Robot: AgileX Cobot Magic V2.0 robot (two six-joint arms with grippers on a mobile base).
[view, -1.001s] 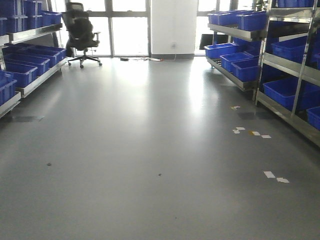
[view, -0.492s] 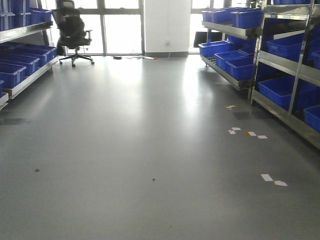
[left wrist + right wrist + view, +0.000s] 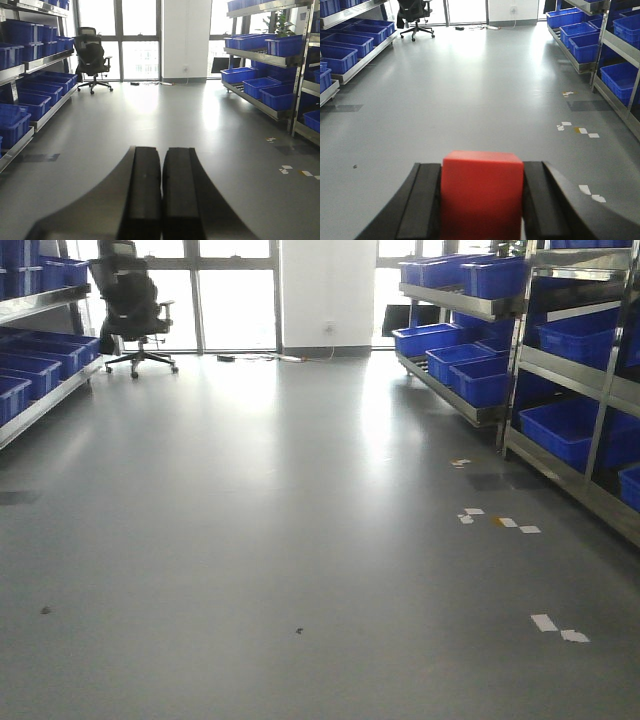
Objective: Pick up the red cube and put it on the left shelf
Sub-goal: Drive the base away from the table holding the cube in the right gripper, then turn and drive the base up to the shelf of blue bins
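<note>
My right gripper (image 3: 482, 170) is shut on the red cube (image 3: 482, 195), held between its two black fingers above the grey floor in the right wrist view. My left gripper (image 3: 162, 155) is shut and empty, its black fingers pressed together. The left shelf (image 3: 40, 405) with blue bins runs along the left wall; it also shows in the left wrist view (image 3: 30, 120) and the right wrist view (image 3: 355, 62). Neither gripper nor the cube shows in the front view.
A right shelf (image 3: 560, 455) with blue bins lines the right side. A black office chair (image 3: 130, 305) stands at the far left by the windows. White tape scraps (image 3: 500, 522) lie on the grey floor.
The view has shifted: the chair and left shelf have slid leftward in the frame and the floor marks lie lower, as the base turns right and advances.
</note>
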